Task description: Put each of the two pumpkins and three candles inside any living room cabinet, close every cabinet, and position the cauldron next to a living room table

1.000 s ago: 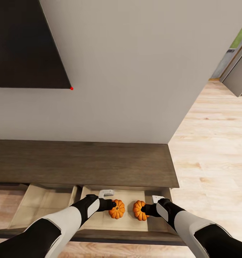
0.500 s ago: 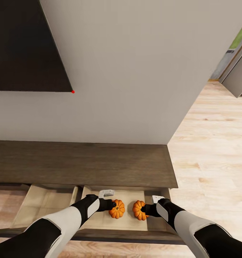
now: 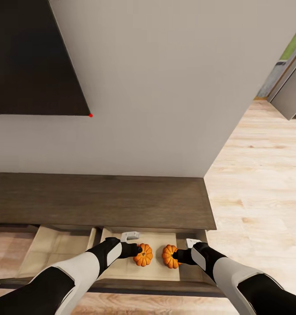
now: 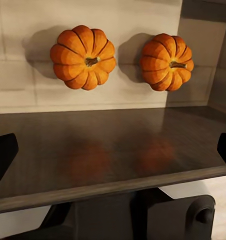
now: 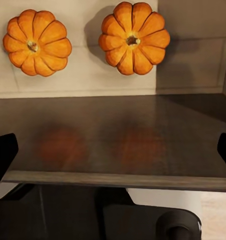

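Observation:
Two orange pumpkins lie side by side on the beige floor of the cabinet's open right drawer. My left gripper hangs over the drawer just left of the left pumpkin, and my right gripper is just right of the other one. Both stand open with nothing between their fingers. In the left wrist view both pumpkins sit beyond the dark drawer front; the right wrist view shows the same pair. Candles, cauldron and table are out of view.
A second drawer to the left also stands open, its beige inside bare. A black TV hangs on the grey wall above the cabinet. Light wooden floor opens to the right, with a grey door far right.
The whole picture has shrunk slightly toward its middle, so the camera moved. Pumpkins, drawers and both grippers keep their places.

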Robot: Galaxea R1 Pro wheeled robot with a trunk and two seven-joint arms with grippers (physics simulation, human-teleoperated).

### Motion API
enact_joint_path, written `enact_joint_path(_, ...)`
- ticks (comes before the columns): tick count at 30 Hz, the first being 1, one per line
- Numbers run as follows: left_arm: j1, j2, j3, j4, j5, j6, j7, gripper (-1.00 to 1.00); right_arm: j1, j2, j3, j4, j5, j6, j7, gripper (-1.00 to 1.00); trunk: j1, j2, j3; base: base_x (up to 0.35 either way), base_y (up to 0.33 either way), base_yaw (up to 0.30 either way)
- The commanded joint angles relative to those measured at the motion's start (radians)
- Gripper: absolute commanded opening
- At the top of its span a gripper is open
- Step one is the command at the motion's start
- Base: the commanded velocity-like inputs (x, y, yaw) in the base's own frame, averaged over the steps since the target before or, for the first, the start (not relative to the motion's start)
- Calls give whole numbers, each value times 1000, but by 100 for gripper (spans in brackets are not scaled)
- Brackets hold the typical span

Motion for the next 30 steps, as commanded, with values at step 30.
enact_joint_path(30, -1, 0, -8, 0, 8, 3, -1, 100, 0, 0, 8, -1, -6, 4, 1, 100, -115, 210, 93, 0, 0, 0)
